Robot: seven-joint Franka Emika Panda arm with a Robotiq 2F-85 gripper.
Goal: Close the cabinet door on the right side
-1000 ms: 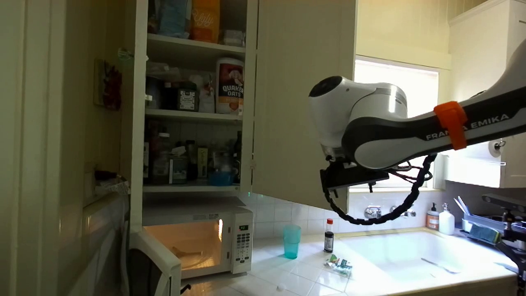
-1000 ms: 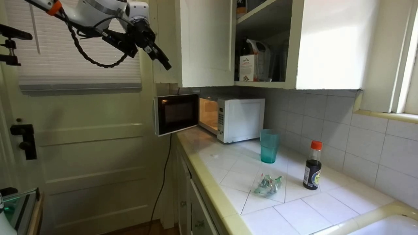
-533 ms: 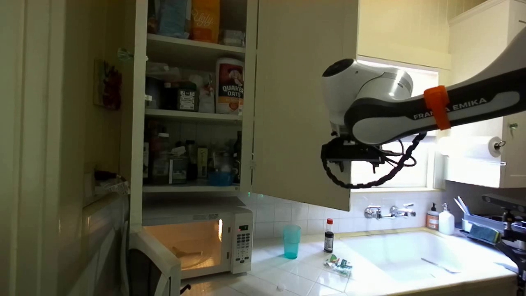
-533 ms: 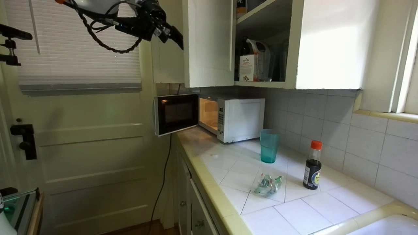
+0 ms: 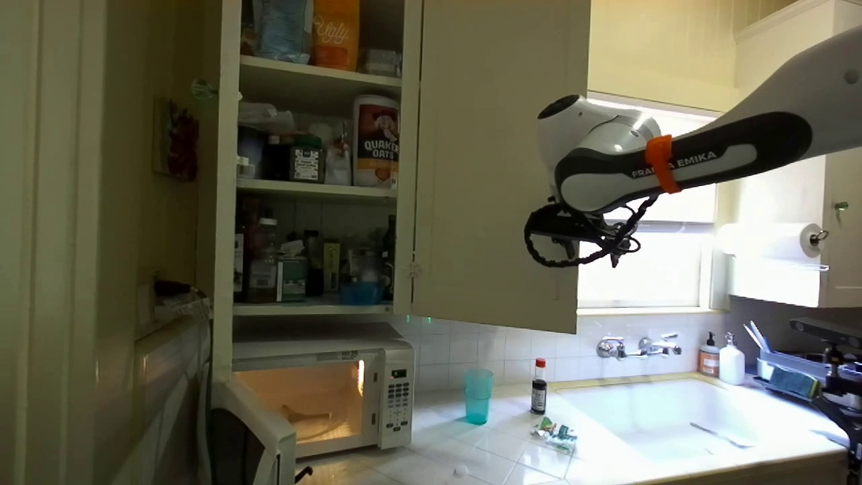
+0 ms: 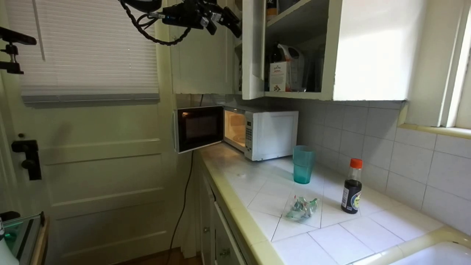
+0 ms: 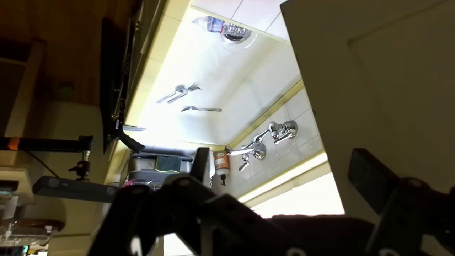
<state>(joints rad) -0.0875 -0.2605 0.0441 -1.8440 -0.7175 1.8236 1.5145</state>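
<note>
Gripper (image 7: 280,156) spread, fingers (image 7: 369,177) well apart in the wrist view. One of them overlaps the cabinet door (image 7: 387,89) there; whether they touch, cannot tell. In an exterior view the cabinet door (image 6: 254,84) shows nearly edge-on, a fingertip at its outer edge. It stands open, swung out from the cabinet (image 5: 408,168), well above the counter (image 6: 346,239). Shelves (image 5: 316,189) stocked; oats tub (image 5: 377,141) upright on the second one up. Microwave below, its inside lit; microwave door (image 6: 200,127) swung wide, reaching past the front edge's end corner. Teal cup (image 6: 303,165) upright near the back edge, between microwave and red-capped bottle (image 6: 352,191). That bottle also upright, near the corner of the sink (image 7: 220,67). Crumpled wrapper (image 6: 302,209) between it and the front edge. In the sink, cutlery (image 7: 181,91), and a clear bottle (image 7: 215,25) on its side by the drain (image 7: 234,37). Faucet (image 7: 260,150) on the tiled wall (image 6: 423,165) over the sink's back edge. Pump bottles (image 5: 732,364) at its far back corner. Window (image 5: 660,279) bright behind the arm (image 5: 680,162).
</note>
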